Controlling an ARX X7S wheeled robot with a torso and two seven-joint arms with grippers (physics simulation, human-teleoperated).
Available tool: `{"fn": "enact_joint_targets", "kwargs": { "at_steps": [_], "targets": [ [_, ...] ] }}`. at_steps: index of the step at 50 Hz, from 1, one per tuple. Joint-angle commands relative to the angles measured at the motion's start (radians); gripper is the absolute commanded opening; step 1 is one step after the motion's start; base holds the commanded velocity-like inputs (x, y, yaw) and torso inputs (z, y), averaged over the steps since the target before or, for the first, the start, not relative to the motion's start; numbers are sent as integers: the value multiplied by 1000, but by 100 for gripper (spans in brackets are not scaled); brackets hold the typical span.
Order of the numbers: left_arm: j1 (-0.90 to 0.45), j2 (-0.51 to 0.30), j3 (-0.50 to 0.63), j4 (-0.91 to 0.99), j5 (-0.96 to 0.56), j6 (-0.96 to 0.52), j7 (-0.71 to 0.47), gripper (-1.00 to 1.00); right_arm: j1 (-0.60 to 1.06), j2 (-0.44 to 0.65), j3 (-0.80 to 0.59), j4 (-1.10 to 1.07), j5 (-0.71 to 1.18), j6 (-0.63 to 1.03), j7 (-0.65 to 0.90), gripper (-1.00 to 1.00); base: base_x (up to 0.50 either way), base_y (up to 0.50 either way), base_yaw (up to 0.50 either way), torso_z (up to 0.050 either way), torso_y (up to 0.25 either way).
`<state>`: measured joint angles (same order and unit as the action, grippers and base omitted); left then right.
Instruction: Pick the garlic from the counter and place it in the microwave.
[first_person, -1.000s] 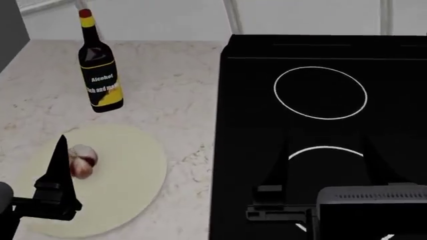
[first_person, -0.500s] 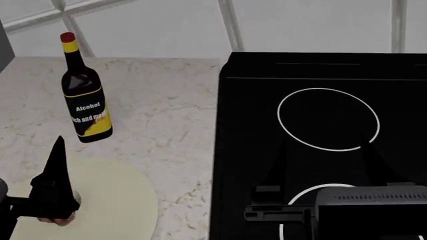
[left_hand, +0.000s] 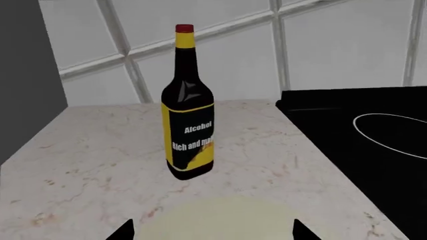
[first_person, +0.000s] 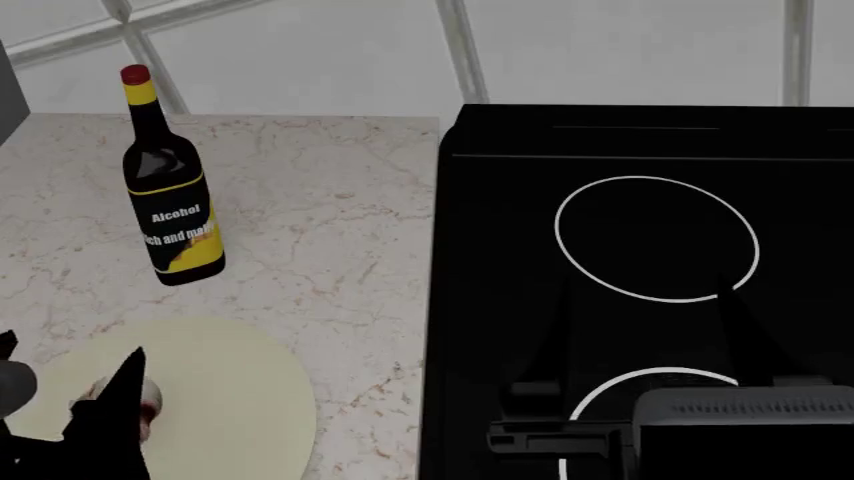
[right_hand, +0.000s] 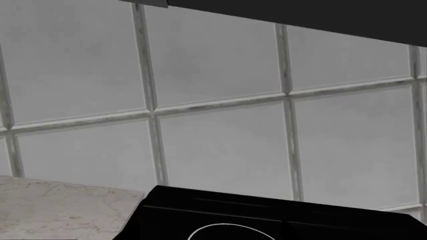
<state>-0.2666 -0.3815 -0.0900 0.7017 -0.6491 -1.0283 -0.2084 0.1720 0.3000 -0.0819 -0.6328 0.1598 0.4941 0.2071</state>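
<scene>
Leftmost, one garlic (first_person: 144, 400) peeks out beside the left gripper (first_person: 107, 415), grip state unclear, over one pale disc (first_person: 234, 395) on the counter (first_person: 334, 230), with one bottle (first_person: 167, 200) beyond and one stovetop (first_person: 641, 250) rightward.

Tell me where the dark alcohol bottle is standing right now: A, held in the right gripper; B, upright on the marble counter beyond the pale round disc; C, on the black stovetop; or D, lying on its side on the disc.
B: the bottle stands upright on the counter, beyond the pale disc and to the left of the stovetop.
</scene>
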Motion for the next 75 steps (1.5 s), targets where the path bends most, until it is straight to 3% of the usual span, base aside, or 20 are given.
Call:
{"fn": "enact_joint_targets", "kwargs": {
  "at_steps": [1,16,23,24,30,69,70,75],
  "targets": [
    [-8,-22,-57,42,-127,-187,-24,100,-20,2,5,1,8,-22,3,100,0,0,0,0,0],
    [23,-11,-75,6,-168,-205,-16,100,-36,7,2,1,12,-37,7,100,0,0,0,0,0],
    [34,-21,-32,-36,-116,-146,0,100,-31,10,-4,-7,12,-26,11,100,0,0,0,0,0],
    [14,-18,28,-132,-53,-83,24,100,-31,11,-5,2,11,-30,9,100,0,0,0,0,0],
    [9,-19,63,-201,-12,-33,43,100,-28,14,-9,-1,12,-25,11,100,0,0,0,0,0],
    [-36,-23,174,-332,70,68,79,100,-16,28,-20,-4,18,-8,27,100,1,0,0,0,0],
    [-35,-24,176,-332,73,73,79,-100,-16,28,-21,-3,18,-8,27,100,0,0,0,0,0],
    [-28,-31,183,-322,78,81,81,-100,-17,30,-22,-7,19,-5,30,100,0,0,-1,0,0]
  ]
}}
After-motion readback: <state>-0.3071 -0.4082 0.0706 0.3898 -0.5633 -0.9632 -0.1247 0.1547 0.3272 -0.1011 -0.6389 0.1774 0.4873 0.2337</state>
